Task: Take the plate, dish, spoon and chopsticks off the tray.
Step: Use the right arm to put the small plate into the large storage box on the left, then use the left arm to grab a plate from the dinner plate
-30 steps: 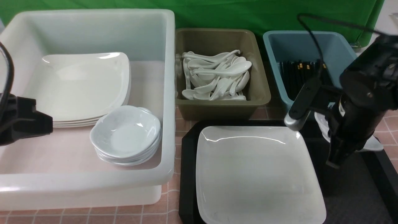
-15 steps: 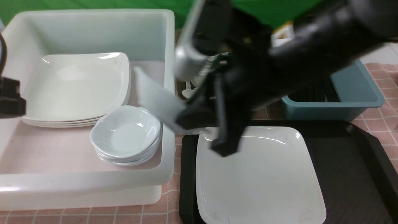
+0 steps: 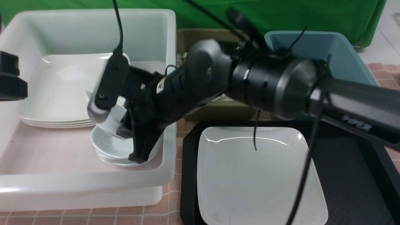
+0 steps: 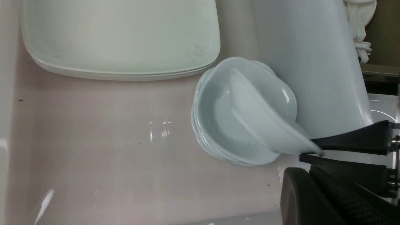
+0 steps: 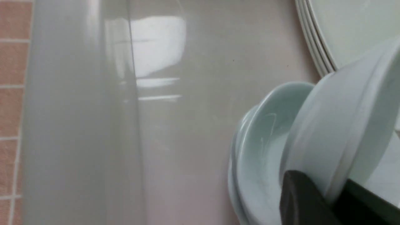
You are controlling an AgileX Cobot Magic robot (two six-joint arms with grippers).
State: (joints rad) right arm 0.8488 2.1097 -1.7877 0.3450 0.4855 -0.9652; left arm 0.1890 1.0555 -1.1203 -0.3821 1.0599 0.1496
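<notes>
Right arm: stretched from the right side across the olive tub and over the near right corner of the white tub.
Right hand: two black fingers clamped on the rim of the dish, one finger on each face.
Dish: small and white, tipped steeply on edge, with its low side reaching down into the top of the stack of small dishes. Its underside with the foot ring faces the right wrist camera. Whether it touches the stack cannot be told.
Stack of small dishes: inside the white tub, in the near right corner, just beside the tub's right wall.
Stack of large plates: also in the white tub, behind and to the left of the small dishes, near them.
Left hand: at the left edge of the front view, above the white tub's left side. Its fingers are together, and nothing is seen in them.
Plate: large, white and square, lying flat on the left part of the tray, well apart from both hands.
Tray: black, on the pink-tiled worktop, just right of the white tub and in front of the olive tub and the blue tub.
White spoons: a heap shows in the olive tub in the left wrist view. From the front the arm hides most of it.
Green cloth: hangs behind the tubs.
</notes>
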